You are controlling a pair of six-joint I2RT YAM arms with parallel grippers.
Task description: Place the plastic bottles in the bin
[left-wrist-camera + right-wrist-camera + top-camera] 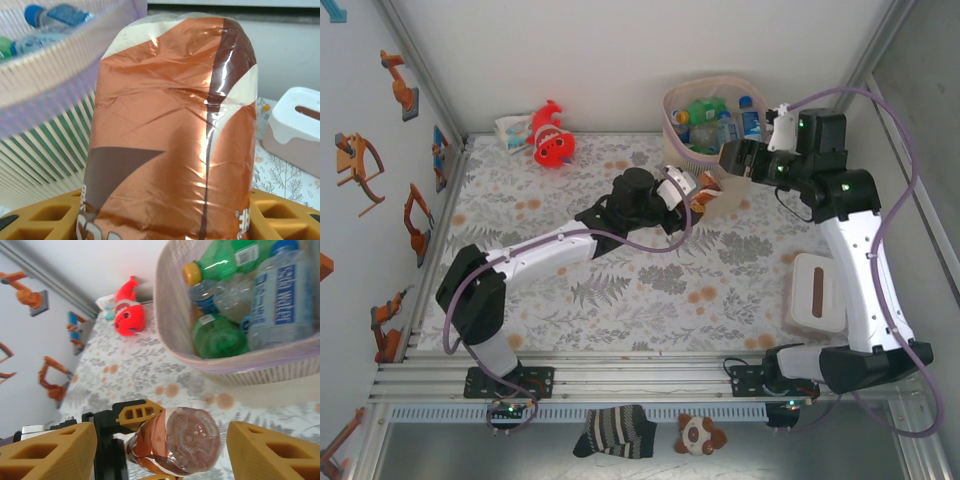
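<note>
brown bottle [170, 135]: lower end cut off at view's bottom edge, label text cropped, unreadable | left gripper [162, 220]: fingers [40, 220] mostly hidden behind the bottle | bin [45, 75]: rim up-left of gripper blurred, cropped | right gripper [160, 452]: fingers cropped at bottom edge

A clear bottle [280, 295] in the bin [260, 372] reads "soda water".

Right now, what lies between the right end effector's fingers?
Nothing yet; the brown-labelled bottle, end-on in the right wrist view, is still beyond the open fingertips.
</note>
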